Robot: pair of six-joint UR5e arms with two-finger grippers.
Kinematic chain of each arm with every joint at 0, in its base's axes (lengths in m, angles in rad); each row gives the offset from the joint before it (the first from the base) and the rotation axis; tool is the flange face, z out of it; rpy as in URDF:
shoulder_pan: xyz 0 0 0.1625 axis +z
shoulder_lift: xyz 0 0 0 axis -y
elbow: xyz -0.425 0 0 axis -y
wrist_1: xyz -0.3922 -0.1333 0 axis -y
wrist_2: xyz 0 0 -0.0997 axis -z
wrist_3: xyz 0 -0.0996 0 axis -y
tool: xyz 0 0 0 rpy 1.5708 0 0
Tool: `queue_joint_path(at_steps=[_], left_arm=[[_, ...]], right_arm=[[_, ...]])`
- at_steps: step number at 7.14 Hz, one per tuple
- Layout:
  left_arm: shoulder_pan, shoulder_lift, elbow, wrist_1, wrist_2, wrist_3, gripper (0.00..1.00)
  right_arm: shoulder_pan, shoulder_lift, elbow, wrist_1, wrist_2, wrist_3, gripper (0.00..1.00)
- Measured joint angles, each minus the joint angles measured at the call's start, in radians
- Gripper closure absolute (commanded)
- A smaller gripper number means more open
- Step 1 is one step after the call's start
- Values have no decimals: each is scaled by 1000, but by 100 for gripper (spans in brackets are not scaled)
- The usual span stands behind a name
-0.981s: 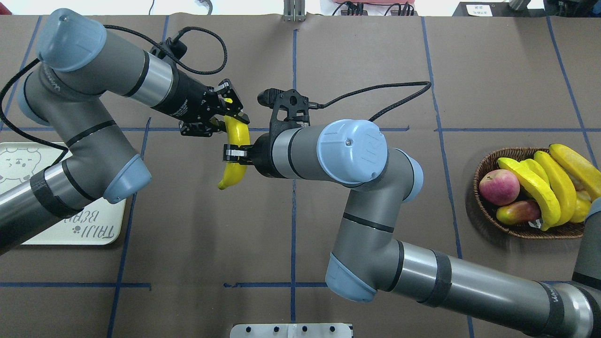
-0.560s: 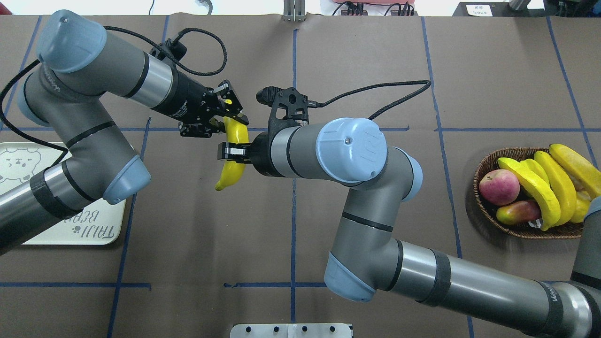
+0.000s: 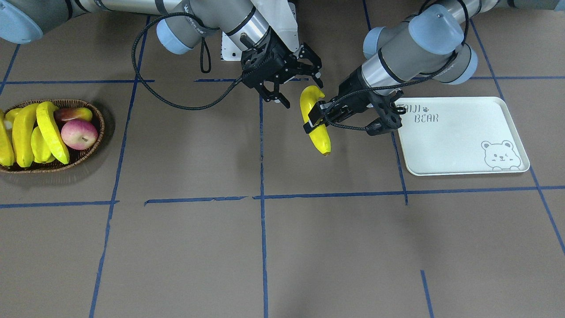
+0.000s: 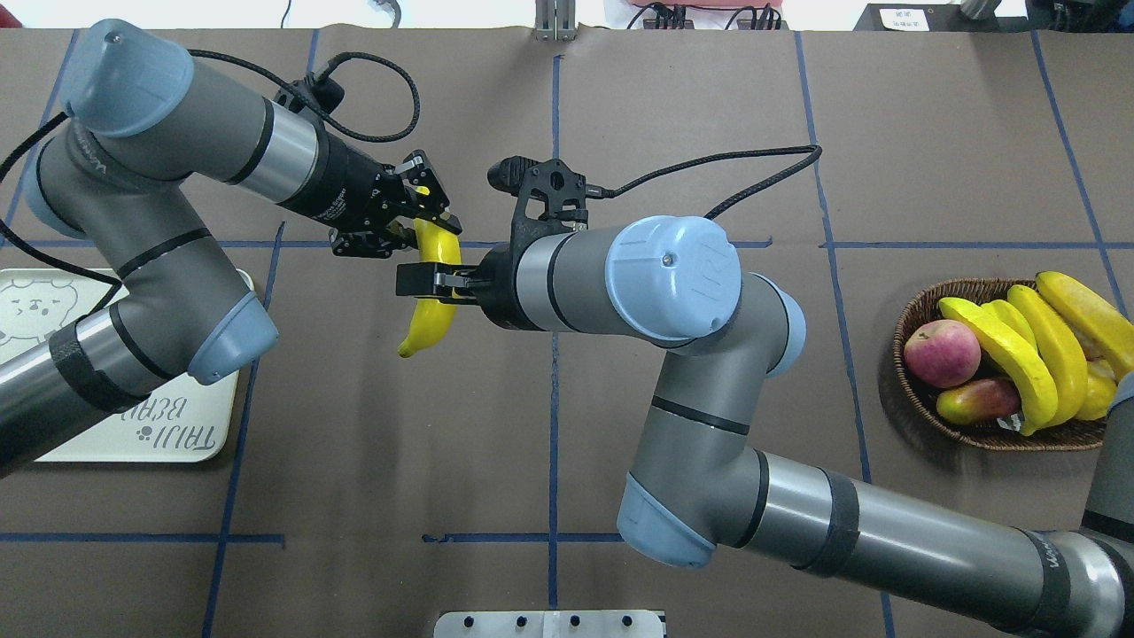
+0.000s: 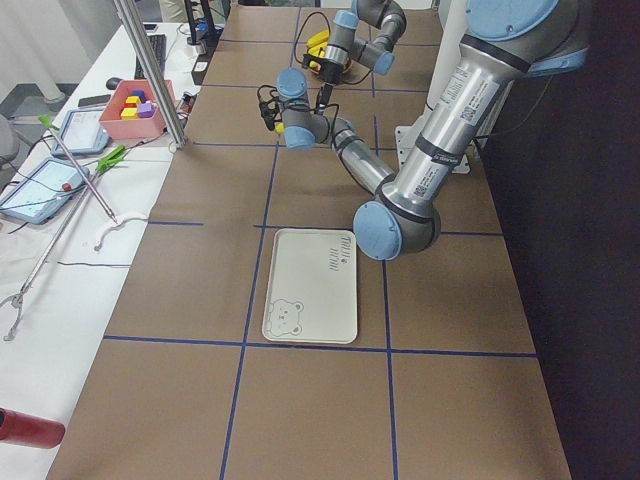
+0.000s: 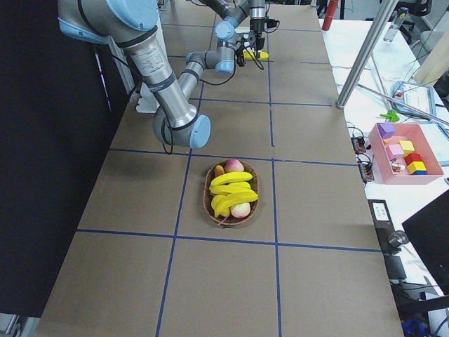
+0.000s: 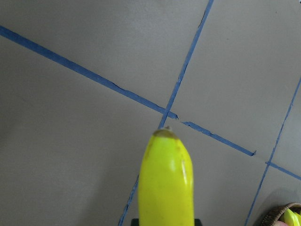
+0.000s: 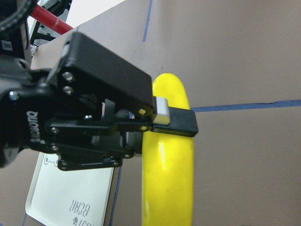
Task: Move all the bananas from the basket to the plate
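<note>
So my left pincer [image 3: 314, 118] is clamped across the banana [image 3: 321, 140], holding it in the air over the worktop [image 3: 265, 247]. It's between the basket [image 3: 99, 128] and the plate [image 3: 454, 141], but a lot nearer the plate. My right pincer [image 3: 303, 92] has its fingers spread apart on either side of the banana, right next to the left grip. I honestly can't tell from these angles whether one finger is brushing the peel. That's the bit that worries me: if I pull the right arm away at an angle, a finger could catch the banana and twist it in the left grip, and it looks smooth enough to swivel or slip right out. The long free end sticking out past the left pincer won't help either if I swing toward the plate too fast. Letting go from too high could also send it skidding over the plate's low rim. Containers: the plate has nothing on it yet. The basket holds three more bananas [image 3: 48, 128] lying side by side, a red apple [image 3: 79, 134], a reddish-yellow fruit [image 3: 73, 114] beside it, and some smaller yellow fruit [image 4: 1097, 392] peeking out among them.
</note>
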Motion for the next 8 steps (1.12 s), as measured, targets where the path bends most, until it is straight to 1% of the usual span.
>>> queue_joint_path(at_steps=[2,3,4,5,7,8], left_arm=[[-16,70,-1,4,67,7,100],[-36,117,-3,5,91,22,100],[-70,174,-4,7,98,65,100],[-104,238,-5,8,98,138,100],[-167,378,2,23,97,353,100],[-203,437,6,36,98,448,100]], right_arm=[[38,-56,26,-18,61,-2,1],[55,-93,53,-59,81,-5,1],[69,-116,89,-151,93,-13,1],[78,-125,131,-270,99,-34,1],[101,-136,223,-515,106,-148,1],[121,-152,257,-587,117,-206,1]])
